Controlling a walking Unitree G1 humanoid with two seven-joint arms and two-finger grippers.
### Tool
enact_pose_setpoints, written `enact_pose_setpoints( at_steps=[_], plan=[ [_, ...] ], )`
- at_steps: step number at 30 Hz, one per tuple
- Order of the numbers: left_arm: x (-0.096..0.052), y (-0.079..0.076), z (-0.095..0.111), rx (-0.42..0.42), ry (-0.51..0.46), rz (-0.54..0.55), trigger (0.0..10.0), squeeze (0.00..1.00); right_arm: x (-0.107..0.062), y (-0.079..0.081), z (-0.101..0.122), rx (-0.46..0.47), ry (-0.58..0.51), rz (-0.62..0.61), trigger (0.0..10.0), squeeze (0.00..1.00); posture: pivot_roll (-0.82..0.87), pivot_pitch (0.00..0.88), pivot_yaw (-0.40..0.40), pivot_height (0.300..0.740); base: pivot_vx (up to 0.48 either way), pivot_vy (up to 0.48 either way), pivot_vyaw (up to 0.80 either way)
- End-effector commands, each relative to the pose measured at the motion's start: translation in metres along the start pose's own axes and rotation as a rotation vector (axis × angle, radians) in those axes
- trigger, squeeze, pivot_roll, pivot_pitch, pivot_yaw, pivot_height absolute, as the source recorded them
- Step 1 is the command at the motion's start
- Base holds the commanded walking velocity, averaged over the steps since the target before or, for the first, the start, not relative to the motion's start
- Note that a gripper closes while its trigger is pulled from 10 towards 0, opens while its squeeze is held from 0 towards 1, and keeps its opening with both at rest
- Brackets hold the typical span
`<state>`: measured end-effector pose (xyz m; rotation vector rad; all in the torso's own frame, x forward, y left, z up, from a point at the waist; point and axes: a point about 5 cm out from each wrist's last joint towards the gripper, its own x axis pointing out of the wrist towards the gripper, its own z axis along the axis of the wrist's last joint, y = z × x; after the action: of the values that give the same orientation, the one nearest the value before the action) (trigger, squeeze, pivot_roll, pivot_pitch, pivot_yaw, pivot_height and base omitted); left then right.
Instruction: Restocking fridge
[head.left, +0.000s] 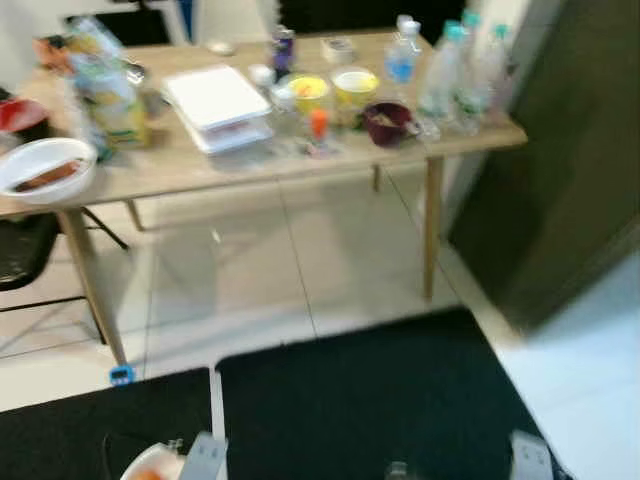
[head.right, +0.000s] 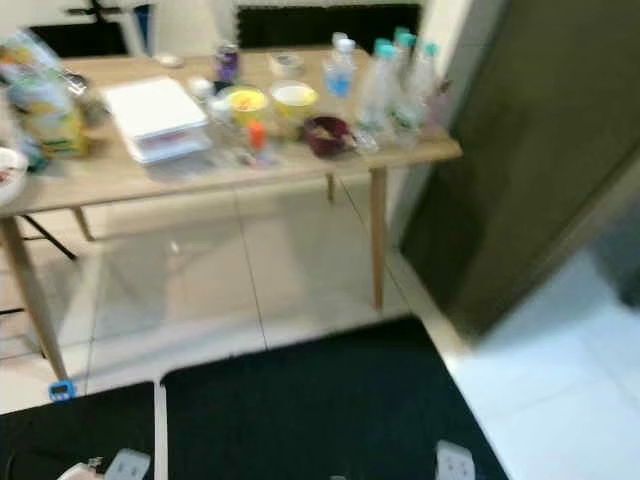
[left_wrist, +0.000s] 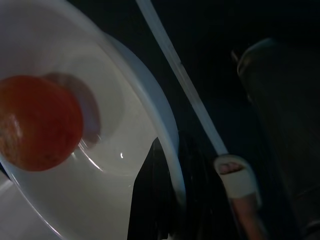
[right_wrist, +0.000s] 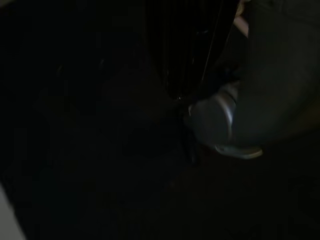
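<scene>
Low at our left, our left gripper pinches the rim of a white bowl, one black finger on each side of the wall, and an orange-red fruit lies inside it. That bowl peeks in at the bottom edge of the head view, above the dark mat on the pale tiled floor. Ahead of us stands a wooden table. From its left end we see a white plate holding something brown, a bright packet, a stack of flat white containers, a yellow bowl, another pale bowl, a dark red bowl and clear bottles with teal caps near the right end. Beyond the table's right corner rises a dark panel. Our right gripper hangs in deep shade beside a person's leg and a shoe; we cannot tell how its fingers stand.
</scene>
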<state>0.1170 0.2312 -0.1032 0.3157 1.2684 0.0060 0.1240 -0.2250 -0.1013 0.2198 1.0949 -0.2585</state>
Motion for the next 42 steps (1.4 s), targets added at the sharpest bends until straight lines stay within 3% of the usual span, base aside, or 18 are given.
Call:
enact_pose_setpoints(
  at_steps=[1,36,42],
  plan=[
    [0.000,-0.004,-0.002,0.018,0.004,-0.009,10.0,0.00,-0.001,-0.005,-0.002,-0.003,0.007,-0.016,10.0,0.00,-0.01,0.074,0.009,0.740,0.000,0.000,-0.80],
    [0.000,-0.007,0.008,0.107,-0.033,-0.031,10.0,0.00,0.000,-0.004,0.002,-0.012,0.002,-0.015,10.0,0.00,-0.01,0.062,0.009,0.740,0.000,0.000,-0.80],
    [0.000,-0.005,0.009,0.210,-0.041,-0.008,10.0,0.00,0.000,-0.005,0.004,-0.004,-0.013,-0.015,10.0,0.00,-0.01,0.065,0.008,0.740,0.000,0.000,-0.60]
  ],
)
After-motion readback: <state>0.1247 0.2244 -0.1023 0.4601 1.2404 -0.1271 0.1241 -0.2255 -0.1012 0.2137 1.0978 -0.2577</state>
